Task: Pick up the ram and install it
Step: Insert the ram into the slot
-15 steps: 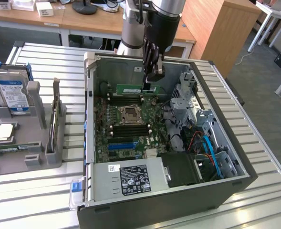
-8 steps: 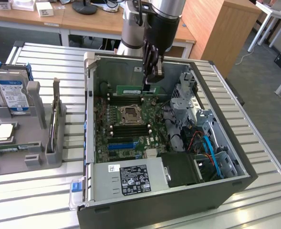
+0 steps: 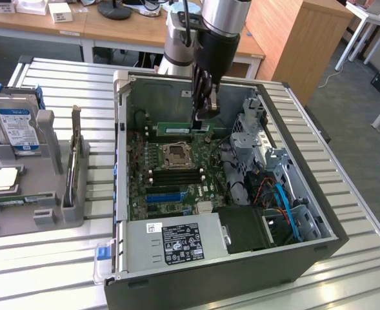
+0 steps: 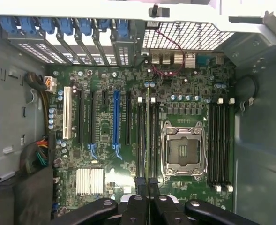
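Exterior view, left to right: a hard drive (image 3: 14,126) sits in a gray holder (image 3: 31,187), then comes the open computer case (image 3: 120,116). My claw (image 3: 202,119) pinches the green ram (image 3: 173,131) over the memory slots (image 4: 140,136), at twelve o'clock of the CPU socket (image 3: 175,155). I judge the stick must stay level and parallel to its slot. The case wall crowds twelve o'clock and the drive cage (image 3: 248,132) three o'clock.
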Available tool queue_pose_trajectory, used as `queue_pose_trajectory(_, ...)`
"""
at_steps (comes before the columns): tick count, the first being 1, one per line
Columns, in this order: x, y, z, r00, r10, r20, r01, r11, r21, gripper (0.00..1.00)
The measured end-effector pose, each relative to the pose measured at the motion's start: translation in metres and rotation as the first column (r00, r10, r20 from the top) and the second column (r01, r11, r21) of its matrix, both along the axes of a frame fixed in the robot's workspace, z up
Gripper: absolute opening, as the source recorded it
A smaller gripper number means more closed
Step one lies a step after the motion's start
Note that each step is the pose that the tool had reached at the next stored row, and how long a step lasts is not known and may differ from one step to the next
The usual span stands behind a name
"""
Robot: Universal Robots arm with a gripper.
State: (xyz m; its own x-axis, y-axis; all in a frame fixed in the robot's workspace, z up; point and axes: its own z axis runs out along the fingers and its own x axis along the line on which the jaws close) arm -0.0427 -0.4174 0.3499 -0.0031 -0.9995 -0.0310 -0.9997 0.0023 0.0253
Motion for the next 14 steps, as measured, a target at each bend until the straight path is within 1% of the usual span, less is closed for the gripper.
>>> queue_pose_trajectory(7,0.000,0.0000,-0.0109,1.0000,-0.004,0.0000,0.004,1.0000,0.0000,0.12)
queue_pose_trajectory(14,0.000,0.0000,-0.0179,0.9998,-0.019,0.0000,0.019,0.9998,0.0000,0.12)
